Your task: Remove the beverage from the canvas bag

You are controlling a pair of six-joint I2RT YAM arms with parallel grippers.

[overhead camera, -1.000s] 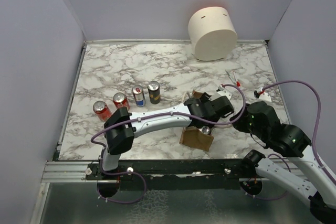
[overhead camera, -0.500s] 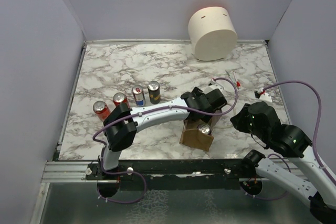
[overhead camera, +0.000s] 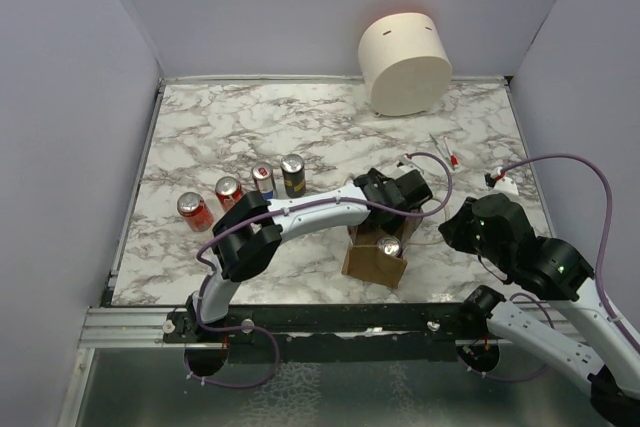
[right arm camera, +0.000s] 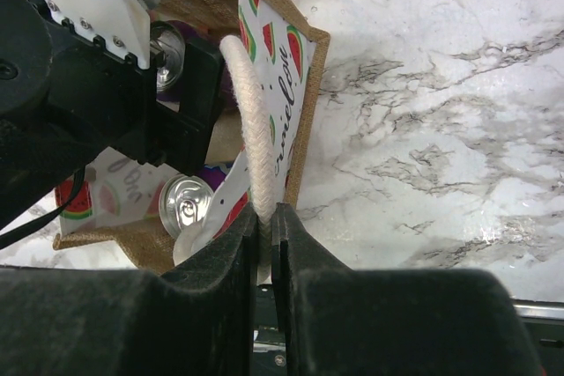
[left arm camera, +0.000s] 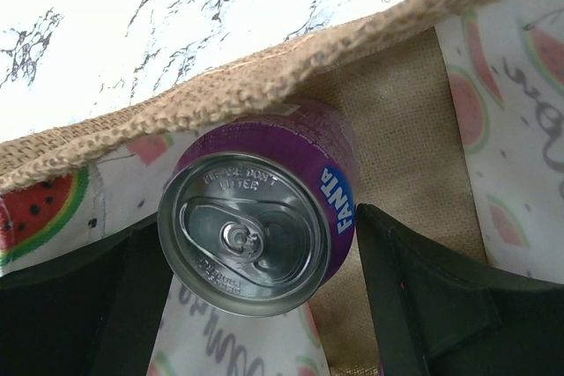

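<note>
- Marbled tabletop point(overhead camera: 230, 132) between grey walls, with four other cans point(overhead camera: 240, 190) standing in a row well to the left of the canvas bag point(overhead camera: 372, 263).
- The bag sits near the front edge, between the two arms, with its mouth open upward.
- The beverage, a purple Fanta can point(left arm camera: 256, 226), is inside the bag and has not been lifted out. It leans against the woven wall, lid toward the left wrist camera.
- The left gripper point(left arm camera: 262, 222) reaches down into the bag mouth. Its fingers are spread, one on each side of the can, with a visible gap on the right side.
- The can's long axis runs roughly along the line of the fingers, so closing them would likely catch the round body across its width, just below the rim.
- The right gripper point(right arm camera: 266, 235) has its fingers pressed together on the white rope handle point(right arm camera: 249, 121), holding that side of the bag up.
- The right wrist view shows a second silver lid point(right arm camera: 189, 209) lower in the bag, outside the left fingers.
- Judged from position, the left arm is the one to grip and lift, straight up along the can's axis and clear of the rope.
</note>
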